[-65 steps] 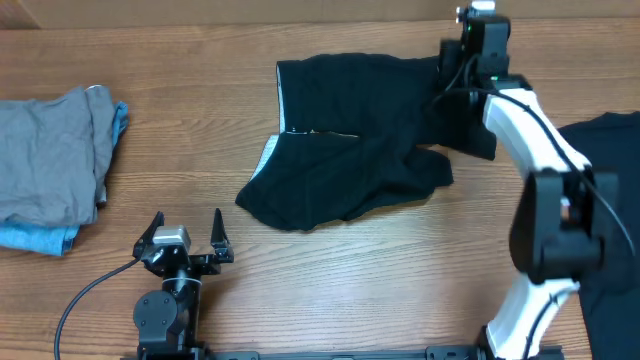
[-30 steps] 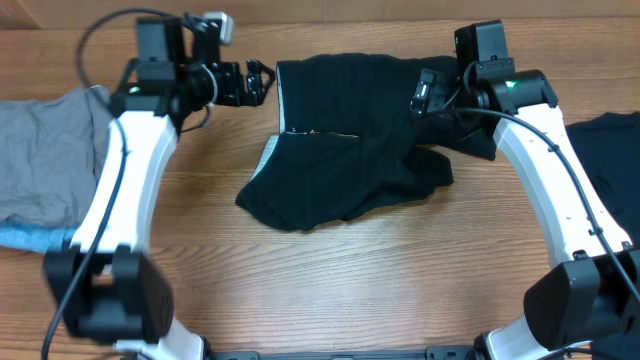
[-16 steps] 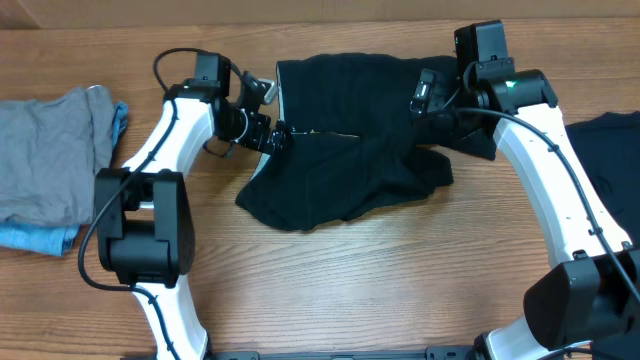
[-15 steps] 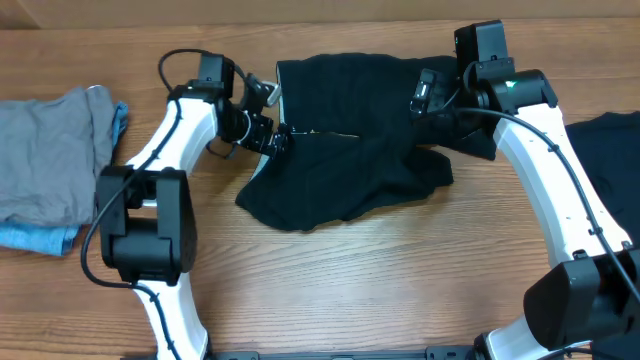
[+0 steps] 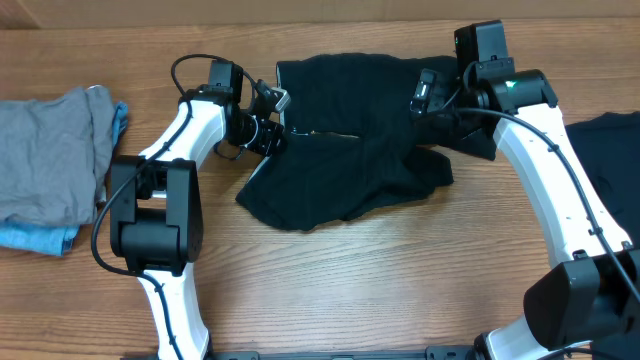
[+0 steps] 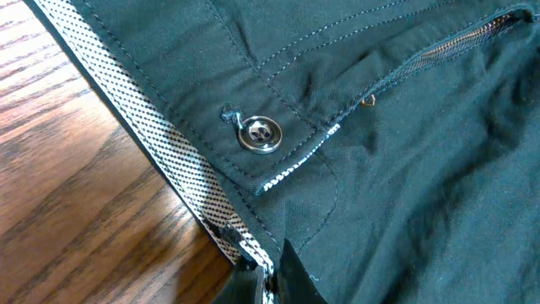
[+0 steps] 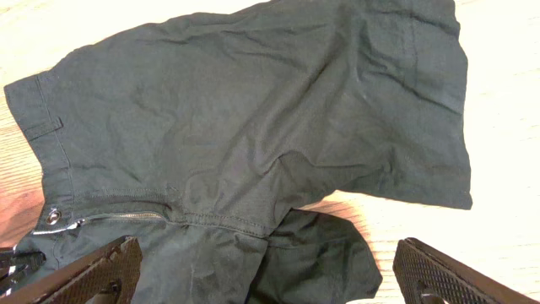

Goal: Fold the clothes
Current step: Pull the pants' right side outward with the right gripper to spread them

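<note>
A black garment point(image 5: 350, 150) lies crumpled at the table's middle, with a white-dotted waistband lining, a metal button point(image 6: 259, 135) and a zipper point(image 6: 456, 42). My left gripper point(image 5: 274, 137) sits at its left waistband edge. In the left wrist view the left gripper point(image 6: 268, 285) is shut on that dotted edge of the garment point(image 6: 380, 169). My right gripper point(image 5: 424, 96) hovers over the garment's upper right part. It stands open, one finger point(image 7: 93, 274) at each lower corner of the right wrist view, with the cloth point(image 7: 253, 127) spread below and nothing between them.
A second black garment point(image 5: 612, 170) lies at the right edge of the table. A grey garment point(image 5: 50, 150) rests on a light-blue one point(image 5: 40, 238) at the far left. Bare wooden tabletop point(image 5: 350, 280) runs along the front.
The left arm swung in from the front of the table, came down to the garment's left waistband edge, and its gripper closed on that edge. The right arm moved and rose over the cloth, and its gripper opened wider.
</note>
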Controlling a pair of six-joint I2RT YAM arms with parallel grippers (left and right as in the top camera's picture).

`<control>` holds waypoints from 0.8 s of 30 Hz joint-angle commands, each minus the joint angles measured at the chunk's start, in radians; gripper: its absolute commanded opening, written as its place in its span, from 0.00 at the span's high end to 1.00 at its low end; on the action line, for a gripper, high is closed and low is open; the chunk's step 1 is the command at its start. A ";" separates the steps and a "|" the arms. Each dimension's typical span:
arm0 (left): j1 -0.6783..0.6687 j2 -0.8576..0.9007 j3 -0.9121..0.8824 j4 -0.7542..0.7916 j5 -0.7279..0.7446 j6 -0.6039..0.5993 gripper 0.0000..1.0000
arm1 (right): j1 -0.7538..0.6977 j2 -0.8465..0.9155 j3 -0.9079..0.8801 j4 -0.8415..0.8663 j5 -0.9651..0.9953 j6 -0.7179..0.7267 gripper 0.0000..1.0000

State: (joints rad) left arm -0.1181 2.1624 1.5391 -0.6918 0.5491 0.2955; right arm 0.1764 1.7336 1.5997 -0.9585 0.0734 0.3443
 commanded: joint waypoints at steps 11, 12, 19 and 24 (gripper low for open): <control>0.007 0.019 0.151 0.044 -0.019 -0.087 0.95 | -0.129 -0.003 -0.022 -0.321 -0.117 0.108 0.00; 0.007 0.019 0.151 0.050 -0.038 -0.087 0.95 | -0.172 -0.003 -0.045 -0.327 -0.131 0.132 0.00; 0.007 0.019 0.151 0.130 -0.087 -0.097 0.93 | -0.288 -0.003 -0.395 -0.084 -0.325 0.135 0.19; 0.008 0.019 0.151 0.178 -0.136 -0.121 0.94 | -0.288 -0.003 -0.621 0.193 -0.330 0.147 0.39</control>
State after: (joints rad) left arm -0.1162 2.1651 1.6634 -0.5346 0.4404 0.1978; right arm -0.1150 1.7367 1.0512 -0.8383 -0.2394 0.4789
